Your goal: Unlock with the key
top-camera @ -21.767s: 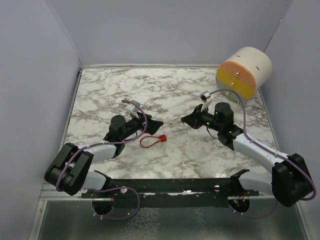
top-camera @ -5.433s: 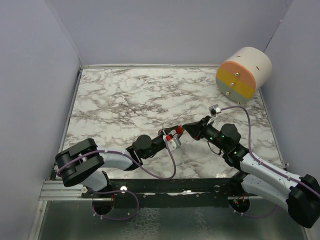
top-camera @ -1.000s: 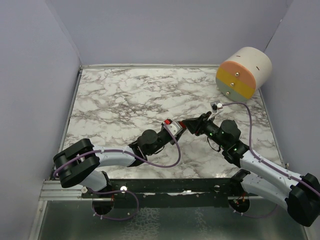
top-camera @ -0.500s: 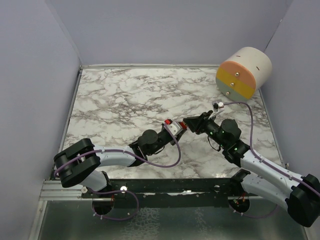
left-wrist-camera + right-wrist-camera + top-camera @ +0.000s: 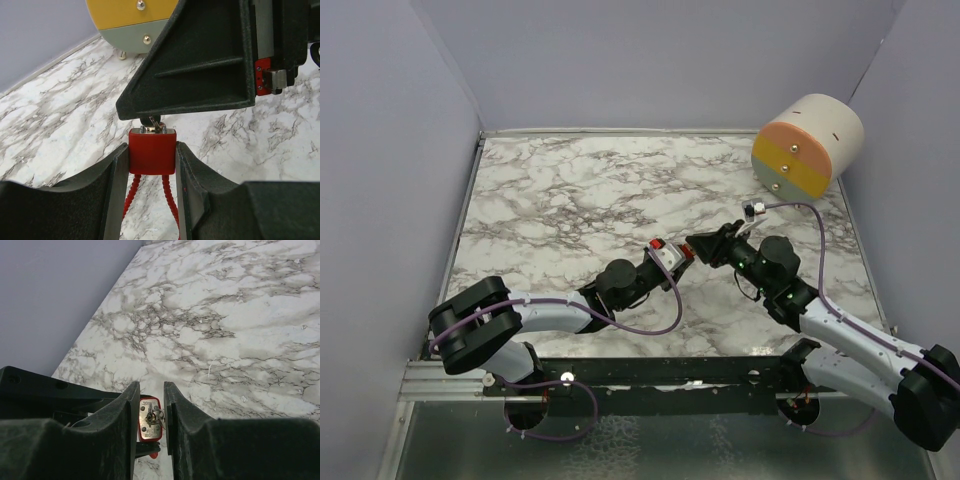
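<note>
The left pincer is closed on the red padlock. In the left wrist view its two fingers press on both sides of the lock body, and the body stands upright between them. The red cable loop of the padlock hangs out toward 6 o'clock in this view, between the fingers. The small metal key sits at the top face of the lock, at 12 o'clock from the body.

The right pincer comes to the lock from the other side. In the right wrist view its fingers stand with a narrow gap, and the lock face with the key is seen in this gap. I cannot tell if the fingers really clamp the key or only stand around it. In the left wrist view one big black finger of the right pincer covers the upper part of the picture, and its tip is just above the key.

From the top camera, both pincers meet a little toward 4 o'clock from the middle of the marble desk, and the padlock is between them, held above the surface. A round drum with orange and yellow bands lies at 2 o'clock on the desk, well apart from the pincers.
</note>
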Available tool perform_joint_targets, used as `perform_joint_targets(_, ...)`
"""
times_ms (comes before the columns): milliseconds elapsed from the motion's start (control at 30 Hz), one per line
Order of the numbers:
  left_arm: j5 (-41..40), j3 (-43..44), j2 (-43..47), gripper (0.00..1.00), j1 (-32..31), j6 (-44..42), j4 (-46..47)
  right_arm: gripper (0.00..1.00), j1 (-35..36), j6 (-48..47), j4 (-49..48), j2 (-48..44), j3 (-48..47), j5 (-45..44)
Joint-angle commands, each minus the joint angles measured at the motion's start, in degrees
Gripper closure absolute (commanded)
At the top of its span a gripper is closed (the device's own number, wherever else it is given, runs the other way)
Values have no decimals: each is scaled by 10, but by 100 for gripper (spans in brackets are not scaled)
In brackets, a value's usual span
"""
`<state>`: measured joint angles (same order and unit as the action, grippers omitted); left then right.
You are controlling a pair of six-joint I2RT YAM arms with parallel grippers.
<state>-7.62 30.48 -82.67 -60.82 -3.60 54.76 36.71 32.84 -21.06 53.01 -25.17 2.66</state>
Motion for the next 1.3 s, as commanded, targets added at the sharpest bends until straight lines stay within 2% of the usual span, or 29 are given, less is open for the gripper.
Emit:
perform_joint_targets(0,16,13,6,100,2,0,19,75,2,-1,-14,5,-8,3)
perform_joint_targets(700,8,19,5,100,2,-2,19,84,2,6,-21,6,7,15)
perform_joint_targets(1267,-4,24,8,100,2,-4,17,86,2,10,-20,4,19,25)
